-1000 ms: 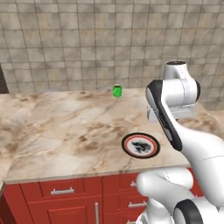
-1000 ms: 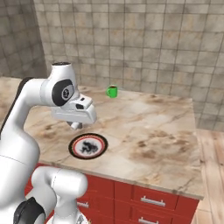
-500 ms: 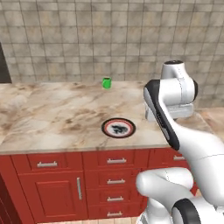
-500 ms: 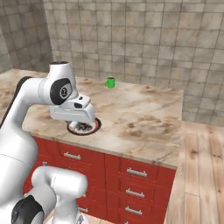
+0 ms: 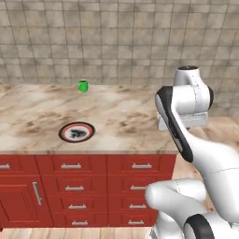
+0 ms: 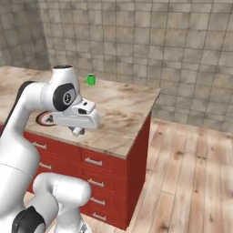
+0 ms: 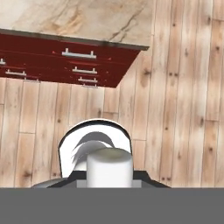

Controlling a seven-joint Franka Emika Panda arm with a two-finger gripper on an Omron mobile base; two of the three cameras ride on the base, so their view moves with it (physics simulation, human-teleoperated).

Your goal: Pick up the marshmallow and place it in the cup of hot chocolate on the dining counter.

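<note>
My gripper [image 6: 78,131] hangs near the counter's front right part, far from the cup. In the hand view the gripper [image 7: 109,176] is shut on the marshmallow [image 7: 109,164], a stubby white cylinder at the bottom middle, with wooden floor behind it. The cup of hot chocolate [image 5: 83,86] is small and bright green. It stands upright at the back of the dining counter [image 5: 126,116], close to the tiled wall. From the right the cup [image 6: 91,79] shows beyond my arm, on the marbled counter [image 6: 125,107]. The counter's edge [image 7: 78,19] crosses the top of the hand view.
A round plate [image 5: 77,132] with a black-and-red rim lies near the counter's front edge, also seen as the plate [image 6: 44,119] behind my arm. Red drawers [image 7: 74,65] with metal handles face the front. Wooden floor [image 6: 191,168] stretches to the right of the counter.
The whole picture has shifted, so the base has driven: counter, plate and cup now sit further left and the counter's right end and floor show. The gripper stays shut.
</note>
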